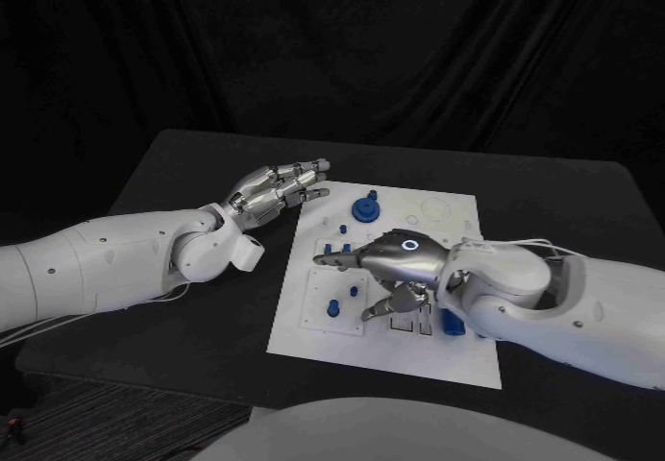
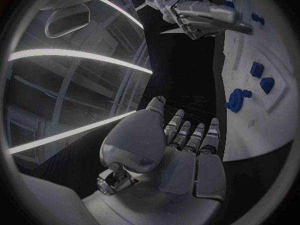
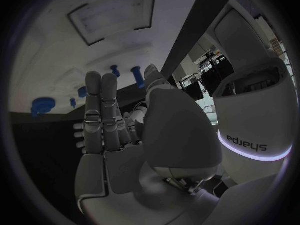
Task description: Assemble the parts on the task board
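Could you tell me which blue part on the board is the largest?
The round, gear-like blue part at the task board's far edge; the other pieces are smaller pegs and blocks.

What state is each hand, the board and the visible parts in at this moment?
left hand: open, fingers extended, beside the board's far left corner, holding nothing.
right hand: over the board's middle; it holds nothing.
task board: flat on the table.
round blue part: on the board's far end, untouched.

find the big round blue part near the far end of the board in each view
Head view: round blue part at the task board's far end, near the left hand.
Left wrist view: it lies beyond that hand's fingertips.
Right wrist view: it sits near the circle's edge.
Shared landmark: the white board.
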Controlling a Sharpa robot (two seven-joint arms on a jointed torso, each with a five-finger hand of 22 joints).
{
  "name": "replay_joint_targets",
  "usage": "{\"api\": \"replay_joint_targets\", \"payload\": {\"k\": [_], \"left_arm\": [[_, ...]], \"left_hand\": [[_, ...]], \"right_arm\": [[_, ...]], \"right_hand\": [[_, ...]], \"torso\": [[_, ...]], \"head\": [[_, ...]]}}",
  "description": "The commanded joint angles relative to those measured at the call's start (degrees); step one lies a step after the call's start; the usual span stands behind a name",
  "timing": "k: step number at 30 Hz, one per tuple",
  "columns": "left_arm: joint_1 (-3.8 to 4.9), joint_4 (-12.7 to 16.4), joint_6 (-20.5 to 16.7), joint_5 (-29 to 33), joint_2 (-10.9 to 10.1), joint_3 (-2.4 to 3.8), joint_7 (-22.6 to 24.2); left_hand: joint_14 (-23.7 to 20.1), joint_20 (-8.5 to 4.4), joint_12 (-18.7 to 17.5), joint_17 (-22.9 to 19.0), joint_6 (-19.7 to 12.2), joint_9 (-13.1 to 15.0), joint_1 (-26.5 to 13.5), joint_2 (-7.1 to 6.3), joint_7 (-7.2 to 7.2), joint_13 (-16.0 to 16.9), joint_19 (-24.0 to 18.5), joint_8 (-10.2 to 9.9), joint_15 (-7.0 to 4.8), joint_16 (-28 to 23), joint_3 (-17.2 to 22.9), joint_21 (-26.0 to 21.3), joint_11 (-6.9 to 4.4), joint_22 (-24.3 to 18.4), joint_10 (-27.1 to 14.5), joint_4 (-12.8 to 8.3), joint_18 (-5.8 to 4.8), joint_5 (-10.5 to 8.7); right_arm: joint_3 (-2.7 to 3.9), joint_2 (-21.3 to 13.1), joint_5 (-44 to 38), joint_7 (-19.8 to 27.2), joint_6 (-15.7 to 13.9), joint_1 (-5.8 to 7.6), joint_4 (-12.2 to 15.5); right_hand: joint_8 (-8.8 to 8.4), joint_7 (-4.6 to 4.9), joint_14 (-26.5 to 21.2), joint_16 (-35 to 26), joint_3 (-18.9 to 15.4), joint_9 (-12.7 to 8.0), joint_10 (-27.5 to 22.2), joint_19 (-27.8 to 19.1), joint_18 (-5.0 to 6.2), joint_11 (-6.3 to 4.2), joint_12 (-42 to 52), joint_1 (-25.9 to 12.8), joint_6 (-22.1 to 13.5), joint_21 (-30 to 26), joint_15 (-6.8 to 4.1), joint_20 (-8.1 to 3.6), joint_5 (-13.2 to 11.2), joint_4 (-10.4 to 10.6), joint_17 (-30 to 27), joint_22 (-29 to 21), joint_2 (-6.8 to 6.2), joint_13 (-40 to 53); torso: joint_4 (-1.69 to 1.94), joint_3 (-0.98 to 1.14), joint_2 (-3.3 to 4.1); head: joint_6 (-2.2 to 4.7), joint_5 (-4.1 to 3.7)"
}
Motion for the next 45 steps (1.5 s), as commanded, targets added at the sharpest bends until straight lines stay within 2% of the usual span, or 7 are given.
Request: {"api": "replay_joint_targets", "payload": {"k": [1, 6, 11, 22, 24, 31, 45], "left_arm": [[-0.05, 0.25, 0.28, 0.32, -0.16, 0.06, 0.54], [-0.05, 0.20, 0.14, 0.32, -0.24, 0.06, 0.53], [-0.05, 0.07, -0.08, 0.32, -0.09, 0.06, 0.46], [-0.06, 0.08, -0.35, 0.32, -0.19, 0.05, 0.52], [-0.06, 0.09, -0.31, 0.32, -0.20, 0.05, 0.53], [-0.06, 0.02, 0.07, 0.32, -0.09, 0.05, 0.40], [-0.07, -0.01, 0.44, 0.32, -0.15, 0.05, 0.23]], "left_hand": [[0.00, 0.11, -0.22, 0.03, -0.31, -0.04, 0.03, 0.45, -0.10, -0.01, 0.04, 0.03, 0.36, 0.15, 0.35, -0.02, 0.12, 0.08, -0.34, -0.06, -0.38, 0.30], [0.03, 0.11, -0.17, 0.04, -0.25, -0.03, 0.03, 0.45, -0.09, 0.00, 0.07, 0.04, 0.37, 0.18, 0.37, -0.01, 0.13, 0.10, -0.33, -0.08, -0.39, 0.30], [0.07, 0.12, -0.06, 0.05, -0.11, -0.01, 0.02, 0.44, -0.06, 0.02, 0.13, 0.07, 0.37, 0.23, 0.40, 0.01, 0.14, 0.16, -0.29, -0.10, -0.39, 0.30], [0.13, 0.12, 0.04, 0.07, 0.00, 0.01, -0.01, 0.45, -0.05, 0.03, 0.19, 0.10, 0.38, 0.30, 0.42, 0.04, 0.15, 0.21, -0.25, -0.10, -0.39, 0.32], [0.13, 0.12, 0.04, 0.07, 0.00, 0.01, -0.01, 0.45, -0.05, 0.03, 0.19, 0.10, 0.38, 0.30, 0.42, 0.04, 0.15, 0.21, -0.25, -0.10, -0.39, 0.32], [0.14, 0.14, 0.10, 0.07, -0.12, 0.00, -0.08, 0.50, -0.08, 0.04, 0.18, 0.10, 0.41, 0.32, 0.51, 0.03, 0.25, 0.08, -0.20, -0.09, -0.41, 0.41], [0.11, 0.15, 0.16, 0.06, -0.17, -0.01, -0.11, 0.59, -0.10, 0.05, 0.17, 0.09, 0.44, 0.30, 0.63, 0.03, 0.40, 0.02, -0.16, -0.11, -0.44, 0.46]], "right_arm": [[0.12, -3.60, 6.86, 6.46, -10.83, 2.31, 2.33], [0.12, -10.92, 16.12, 7.28, -14.02, 7.07, 6.21], [0.11, -16.50, 23.06, 3.77, -11.17, 9.98, 7.57], [0.09, -21.85, 26.38, -20.40, 17.95, 9.50, 6.35], [0.09, -21.77, 26.27, -23.41, 20.87, 9.12, 6.00], [0.08, -21.01, 26.09, -29.40, 25.28, 8.42, 5.28], [0.08, -19.33, 26.50, -31.74, 27.61, 7.03, 5.08]], "right_hand": [[0.31, 1.16, 0.46, 0.60, 0.72, 0.16, 1.45, 0.77, -0.11, -0.16, 2.06, -0.01, 2.08, 1.43, -0.12, -0.12, -0.30, -0.04, 0.04, 2.71, 1.07, 0.31], [4.23, 6.76, 1.71, 2.03, 2.84, 2.26, 11.34, 2.91, -0.65, -1.73, 10.71, 0.61, 19.87, 6.08, 0.17, 0.08, 0.02, -0.74, -0.29, 3.45, 5.30, 2.67], [7.14, 6.93, 1.76, 1.87, 3.10, 3.57, 19.07, 2.82, -0.35, -3.98, 19.45, 0.67, 29.69, 5.00, -1.51, -1.20, 0.81, -1.40, -1.17, 3.17, 7.38, 6.62], [14.54, 1.56, 16.24, 32.38, -1.61, 9.96, 38.50, 12.20, -4.74, -9.11, 65.89, -16.66, 43.31, 39.13, -5.79, -5.31, 3.21, -0.55, 42.55, 9.17, 11.89, 59.66], [16.24, 0.39, 15.80, 31.69, -2.63, 11.92, 44.20, 12.75, -5.30, -9.80, 72.17, -21.44, 45.81, 43.16, -6.65, -5.97, 3.90, -0.46, 41.28, 9.81, 12.85, 71.89], [22.12, -2.11, 16.96, 35.24, -3.08, 20.81, 49.70, 13.52, -6.52, -12.02, 78.42, -28.58, 50.06, 52.74, -8.42, -7.71, 4.11, -0.44, 46.99, 11.35, 14.33, 84.91], [22.46, -2.34, 17.51, 37.35, -8.32, 27.27, 49.70, 14.04, -7.34, -12.26, 78.42, -37.58, 49.01, 58.92, -8.85, -8.20, -0.01, -0.23, 50.06, 12.39, 16.44, 84.91]], "torso": [[-0.04, 0.01, 0.04], [-0.16, -0.03, -0.10], [-0.17, -0.18, -0.33], [-0.15, -0.19, -0.45], [-0.16, -0.17, -0.39], [-0.15, -0.21, -0.34], [-0.19, -0.19, -0.39]], "head": [[0.00, -0.40], [0.00, -1.31], [0.00, -2.95], [0.00, -4.66], [0.00, -4.74], [0.00, -5.33], [0.00, -5.29]]}}
